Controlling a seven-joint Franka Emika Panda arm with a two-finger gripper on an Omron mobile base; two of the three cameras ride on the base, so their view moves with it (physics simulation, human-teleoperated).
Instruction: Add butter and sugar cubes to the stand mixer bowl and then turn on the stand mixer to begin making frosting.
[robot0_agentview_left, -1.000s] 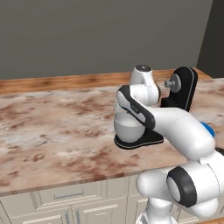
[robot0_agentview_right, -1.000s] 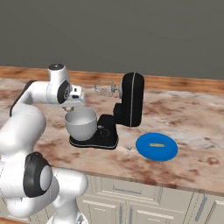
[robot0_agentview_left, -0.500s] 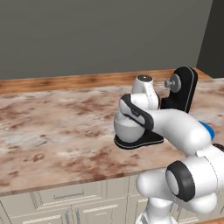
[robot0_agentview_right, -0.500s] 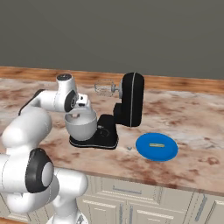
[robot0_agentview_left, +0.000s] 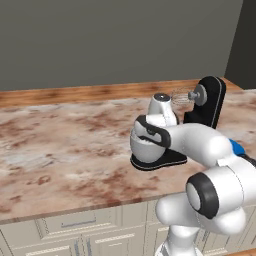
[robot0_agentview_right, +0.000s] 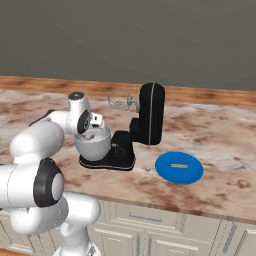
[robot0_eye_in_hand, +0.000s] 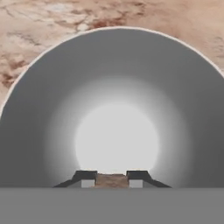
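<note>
Hand view: two dark fingers (robot0_eye_in_hand: 111, 178) hang over the stand mixer bowl (robot0_eye_in_hand: 113, 109), lightly pinching a small brown block, probably a sugar cube (robot0_eye_in_hand: 111, 180), directly above the bowl's pale bottom. Just right of the fingers stands the black stand mixer (robot0_agentview_right: 145, 125), head tilted back. Farther right, a blue plate (robot0_agentview_right: 192, 172) carries a yellowish strip, likely butter (robot0_agentview_right: 176, 165). Judging by this, butter and switching on remain.

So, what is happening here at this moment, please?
The white arm reaches down over the stand mixer bowl, which sits on the base of the black stand mixer. In the hand view the gripper holds a small brown piece between its fingertips, inside the bowl. A blue plate with one small item lies beside the mixer.
</note>
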